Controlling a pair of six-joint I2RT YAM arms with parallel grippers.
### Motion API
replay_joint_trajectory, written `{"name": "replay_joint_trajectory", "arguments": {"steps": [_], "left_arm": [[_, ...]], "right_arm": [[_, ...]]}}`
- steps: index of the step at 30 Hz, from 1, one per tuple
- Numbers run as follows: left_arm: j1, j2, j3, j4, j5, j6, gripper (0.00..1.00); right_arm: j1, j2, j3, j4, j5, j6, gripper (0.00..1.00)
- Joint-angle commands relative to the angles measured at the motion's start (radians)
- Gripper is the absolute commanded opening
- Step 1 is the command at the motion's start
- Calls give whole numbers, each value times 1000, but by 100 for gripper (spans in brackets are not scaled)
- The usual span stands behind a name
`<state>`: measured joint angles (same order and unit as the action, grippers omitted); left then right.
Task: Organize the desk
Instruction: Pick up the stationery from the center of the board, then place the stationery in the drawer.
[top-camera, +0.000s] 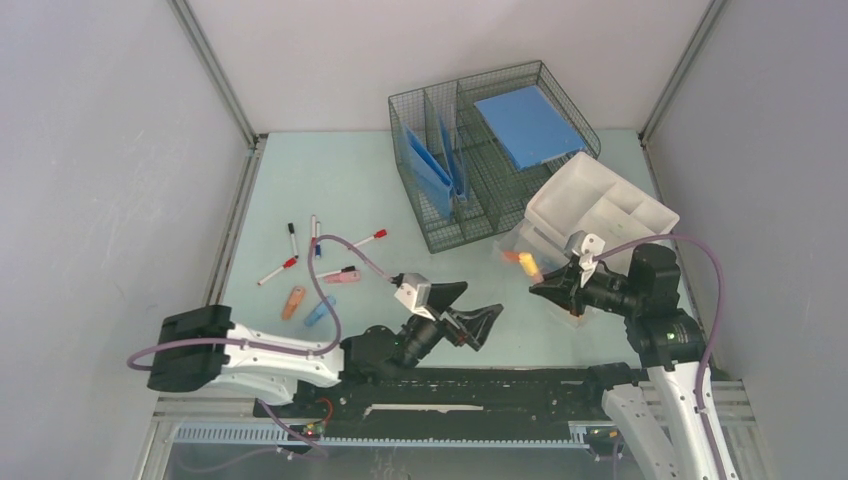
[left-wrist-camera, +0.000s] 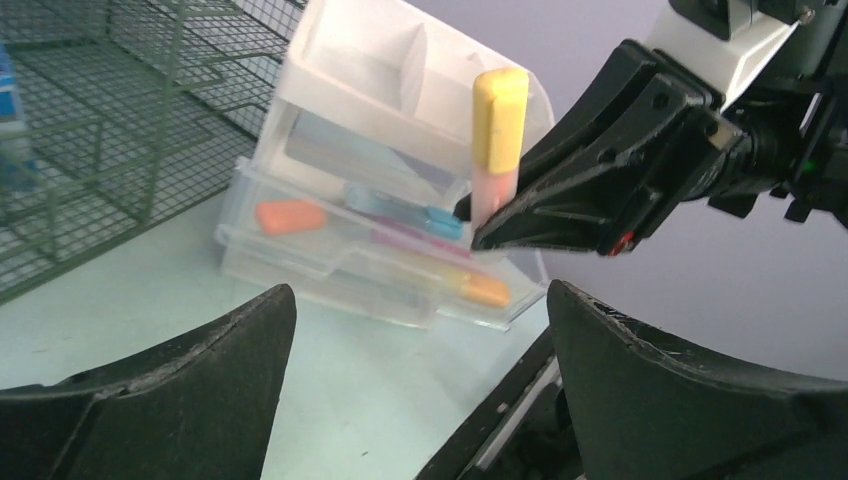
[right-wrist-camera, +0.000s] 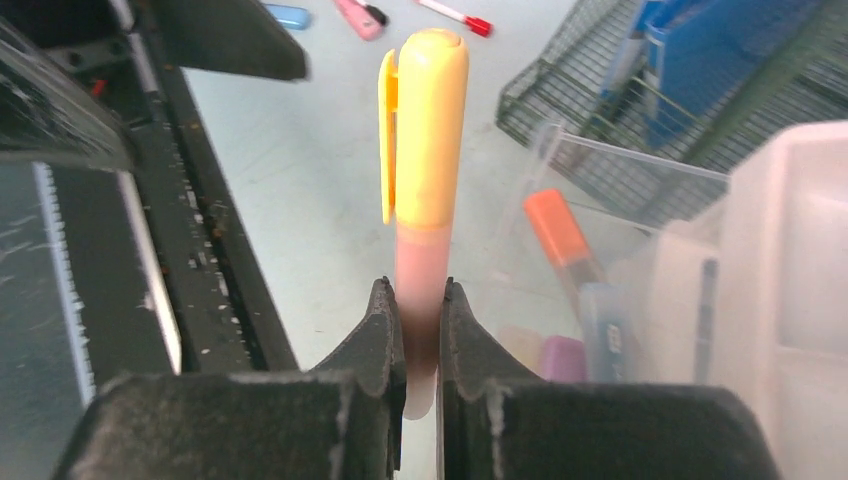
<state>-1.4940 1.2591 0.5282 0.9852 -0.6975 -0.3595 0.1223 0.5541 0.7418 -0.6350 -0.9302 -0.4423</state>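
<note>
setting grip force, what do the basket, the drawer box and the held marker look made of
Basket: thin metal wire mesh by the look, with a dull grey-green coating and an open grid.
Drawer box: plastic, with an opaque glossy white top and see-through drawers.
Marker in the right end effector: smooth plastic, with a matte yellow cap and moulded clip; the pale pink barrel seems slightly translucent.

Wire basket (top-camera: 475, 222): upper centre, green mesh, divided into compartments.
Blue folders (top-camera: 432, 168): standing in its left compartments.
Blue sheet (top-camera: 528, 125): flat across its right rim.
White tray (top-camera: 585, 185): right of centre, atop clear drawers (left-wrist-camera: 330, 270).
Loose pens (top-camera: 277, 271): centre left, scattered.
Yellow-capped highlighter (right-wrist-camera: 425, 130): upright, pink barrel.
</note>
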Motion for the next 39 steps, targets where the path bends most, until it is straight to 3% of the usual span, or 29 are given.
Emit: {"name": "replay_joint_trajectory", "arguments": {"steps": [1, 5, 11, 22, 39], "left_arm": [[4, -137, -85, -48, -12, 80, 100], [12, -243, -149, -164, -65, 40, 100], [15, -360, -244, -197, -129, 0, 100], [17, -428, -276, -248, -163, -12, 100], [41, -485, -318, -284, -146, -90, 100]], "right_arm": [[-35, -9, 23, -6, 107, -61, 2], [-43, 1, 24, -9, 176, -83, 6], [-50, 18, 17, -13, 224, -108, 16], [-64, 19, 16, -22, 218, -119, 48], [-93, -23, 16, -30, 132, -116, 52]]}}
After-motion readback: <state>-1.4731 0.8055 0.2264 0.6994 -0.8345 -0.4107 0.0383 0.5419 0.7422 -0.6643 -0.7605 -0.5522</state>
